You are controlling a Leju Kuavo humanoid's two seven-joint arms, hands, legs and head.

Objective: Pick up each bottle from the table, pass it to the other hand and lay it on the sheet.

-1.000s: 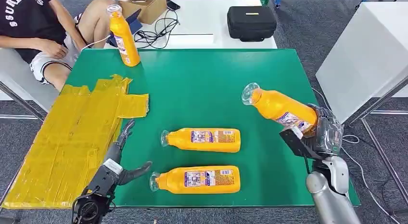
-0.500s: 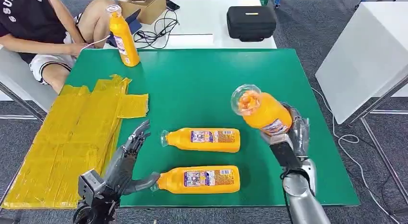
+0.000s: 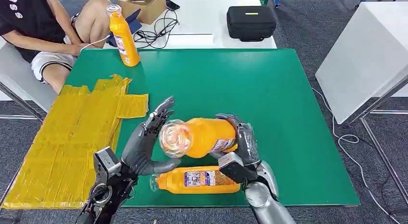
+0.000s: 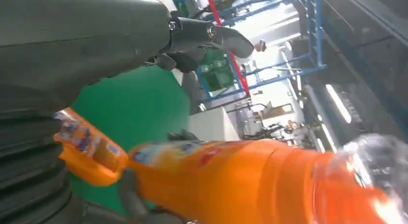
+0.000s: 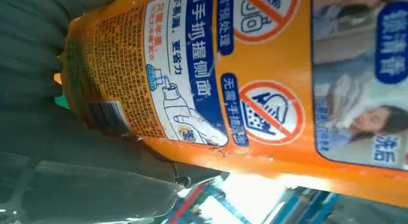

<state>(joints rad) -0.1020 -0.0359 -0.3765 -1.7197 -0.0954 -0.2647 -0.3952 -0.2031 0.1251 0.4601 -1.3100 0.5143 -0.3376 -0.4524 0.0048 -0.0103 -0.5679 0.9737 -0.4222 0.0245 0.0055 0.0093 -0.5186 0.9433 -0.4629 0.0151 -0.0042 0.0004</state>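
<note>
Held bottle [image 3: 199, 136]: lifted over the near middle of the green counter [image 3: 269, 89], clear cap pointing left.

You have the right hand [image 3: 240, 142] wrapped around its base end, fingers closed on the label. The left hand [image 3: 146, 142] sits spread just beside the cap; whether it touches looks uncertain from here. Directly below lies a second bottle [image 3: 197, 179] near the front edge. A third bottle [image 3: 123, 36] stands upright at far left. The yellow sheet [image 3: 67, 137] covers the left side.

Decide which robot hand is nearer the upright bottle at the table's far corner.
Left. The left hand is on the upright bottle's side; the right hand, gripping another bottle, sits farther across.
</note>
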